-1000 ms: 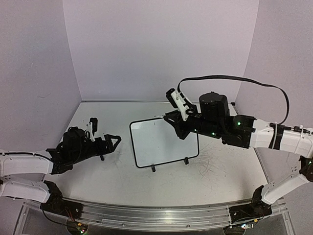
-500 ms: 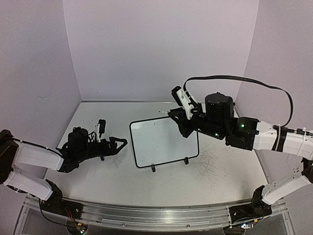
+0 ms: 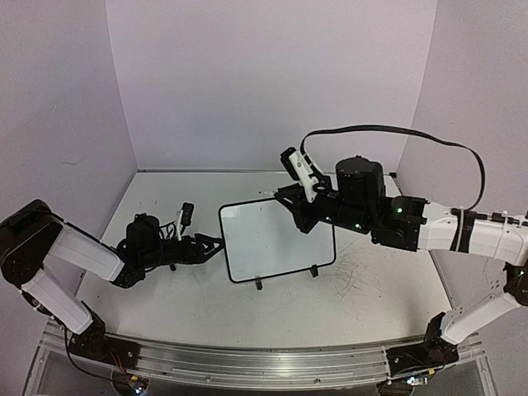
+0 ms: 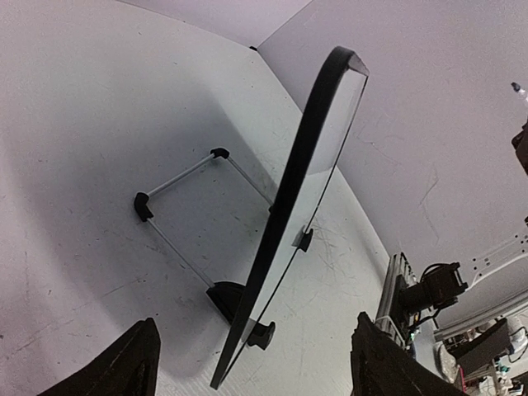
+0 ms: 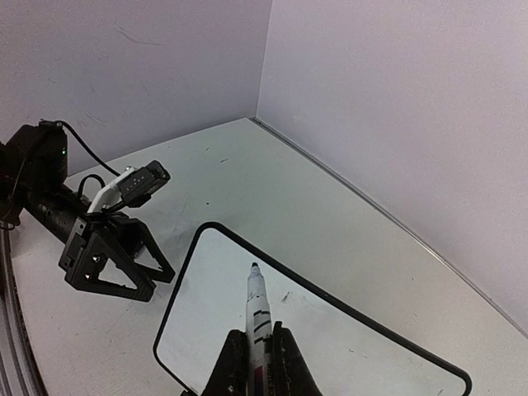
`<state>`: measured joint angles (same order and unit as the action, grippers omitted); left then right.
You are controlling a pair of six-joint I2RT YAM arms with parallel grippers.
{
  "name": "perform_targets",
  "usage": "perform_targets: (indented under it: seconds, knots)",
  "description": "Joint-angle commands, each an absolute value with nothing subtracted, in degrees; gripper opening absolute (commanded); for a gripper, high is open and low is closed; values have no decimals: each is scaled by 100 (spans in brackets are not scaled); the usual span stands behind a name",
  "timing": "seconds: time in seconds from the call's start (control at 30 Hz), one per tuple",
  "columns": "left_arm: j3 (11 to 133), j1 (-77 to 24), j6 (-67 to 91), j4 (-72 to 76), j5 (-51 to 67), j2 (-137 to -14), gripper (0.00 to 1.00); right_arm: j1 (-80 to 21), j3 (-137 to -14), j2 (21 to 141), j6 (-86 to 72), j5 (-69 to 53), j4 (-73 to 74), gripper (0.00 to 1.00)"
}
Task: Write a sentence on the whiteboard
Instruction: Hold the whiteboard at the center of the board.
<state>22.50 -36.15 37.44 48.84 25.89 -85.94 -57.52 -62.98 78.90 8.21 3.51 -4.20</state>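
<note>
The whiteboard (image 3: 276, 243) stands on its black feet in the middle of the table, tilted back on its wire stand (image 4: 183, 175). In the left wrist view the whiteboard (image 4: 307, 190) shows edge-on. My left gripper (image 3: 216, 245) is open at the board's left edge, and that edge (image 4: 247, 330) lies between the fingers without touching them. My right gripper (image 5: 260, 367) is shut on a white marker (image 5: 257, 301), whose black tip hangs over the upper part of the whiteboard (image 5: 206, 330). No sentence is written yet; the face is white except for one small dark fleck (image 5: 285, 295).
Faint grey scribble marks (image 3: 356, 276) cover the table to the right of the board. A metal rail (image 3: 264, 363) runs along the near edge. Purple walls close in the back and both sides. A black cable (image 3: 388, 129) arches over the right arm.
My left arm has reached right until its gripper straddles the board's left edge, and its jaws have narrowed a little. The right gripper swung slightly right, then back, still holding the marker.
</note>
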Motion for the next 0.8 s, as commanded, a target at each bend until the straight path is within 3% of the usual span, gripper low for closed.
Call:
perform_targets:
  seconds: [0.0, 0.33, 0.77]
  knots:
    - [2331, -3581, 3811, 5647, 2965, -8773, 78, -5767, -6708, 8315, 716, 2, -678, 0]
    - [2562, -3416, 3638, 5842, 3009, -9166, 51, -5991, -6942, 8945, 1016, -284, -818, 0]
    - [2845, -3360, 3636, 6597, 3516, -9973, 34, -6108, -6944, 9391, 1239, -48, -1245, 0]
